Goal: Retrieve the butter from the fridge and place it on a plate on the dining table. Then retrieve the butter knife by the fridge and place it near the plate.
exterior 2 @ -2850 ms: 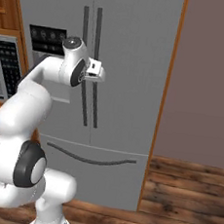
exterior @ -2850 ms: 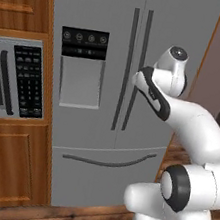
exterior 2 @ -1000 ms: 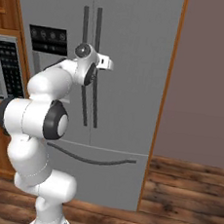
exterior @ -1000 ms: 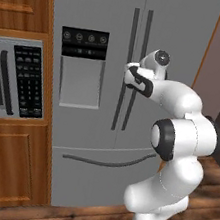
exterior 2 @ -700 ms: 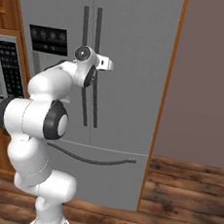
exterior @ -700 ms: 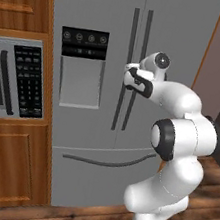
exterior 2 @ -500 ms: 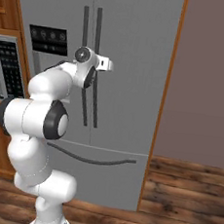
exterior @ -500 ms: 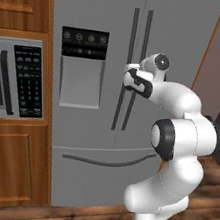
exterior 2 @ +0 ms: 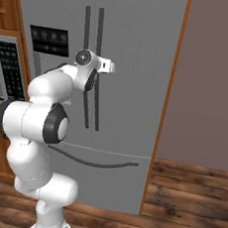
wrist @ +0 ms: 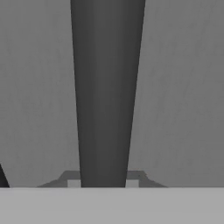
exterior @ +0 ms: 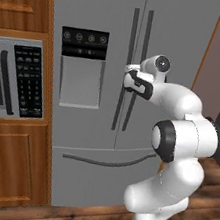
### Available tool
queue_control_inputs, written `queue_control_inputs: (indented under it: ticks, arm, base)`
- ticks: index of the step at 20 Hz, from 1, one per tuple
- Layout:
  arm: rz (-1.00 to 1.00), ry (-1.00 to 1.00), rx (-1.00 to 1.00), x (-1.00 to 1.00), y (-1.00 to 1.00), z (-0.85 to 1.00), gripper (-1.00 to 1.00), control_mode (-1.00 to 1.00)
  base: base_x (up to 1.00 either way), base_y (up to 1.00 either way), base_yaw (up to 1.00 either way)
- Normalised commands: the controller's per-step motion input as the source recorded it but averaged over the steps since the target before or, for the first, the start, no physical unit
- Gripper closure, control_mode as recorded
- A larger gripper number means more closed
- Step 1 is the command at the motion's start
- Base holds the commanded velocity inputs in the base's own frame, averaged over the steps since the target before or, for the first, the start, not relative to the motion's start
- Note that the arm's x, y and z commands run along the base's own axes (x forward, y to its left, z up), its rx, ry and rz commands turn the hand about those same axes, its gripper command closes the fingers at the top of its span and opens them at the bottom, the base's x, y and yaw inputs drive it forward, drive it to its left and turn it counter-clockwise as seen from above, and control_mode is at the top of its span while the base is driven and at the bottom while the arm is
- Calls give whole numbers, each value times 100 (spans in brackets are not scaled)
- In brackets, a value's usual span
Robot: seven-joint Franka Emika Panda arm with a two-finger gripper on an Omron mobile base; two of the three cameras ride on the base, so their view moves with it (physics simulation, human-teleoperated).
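Observation:
The tall grey fridge (exterior: pixel 106 20) stands shut in front of me, with two long dark handles (exterior: pixel 131 39) down its middle. My gripper (exterior: pixel 131 80) is at mid-height on those handles, also seen from the right (exterior 2: pixel 98 67). In the hand view one dark handle (wrist: pixel 107 87) runs straight up between my jaws, and the gripper (wrist: pixel 107 179) is shut on it. It is the right one of the two handles. The butter, the plate, the dining table and the butter knife are out of view.
A black-panelled dispenser (exterior: pixel 81 66) sits in the left fridge door, above the bottom drawer's curved handle (exterior: pixel 108 160). A microwave (exterior: pixel 10 80) is set in wooden cabinets at the left. A brown wall (exterior 2: pixel 209 81) stands to the right, over wood flooring (exterior 2: pixel 186 208).
The jaws have shut on the fridge handle; a second ago they stood open around it. The arm has barely moved.

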Motion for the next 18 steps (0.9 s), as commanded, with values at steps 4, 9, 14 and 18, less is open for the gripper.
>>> queue_control_inputs:
  ticks: [4, 9, 14, 18]
  arm:
    - [-3, 1, 0, -62, -13, 22, 100, -100]
    - [0, 14, 5, -65, -28, 30, 100, -100]
    - [0, 15, 13, -85, -36, 31, 100, -100]
    - [0, 16, 16, -89, -43, 37, 100, -100]
  base:
    - [0, 0, 0]
    - [0, 0, 0]
    - [0, 0, 0]
    - [0, 0, 0]
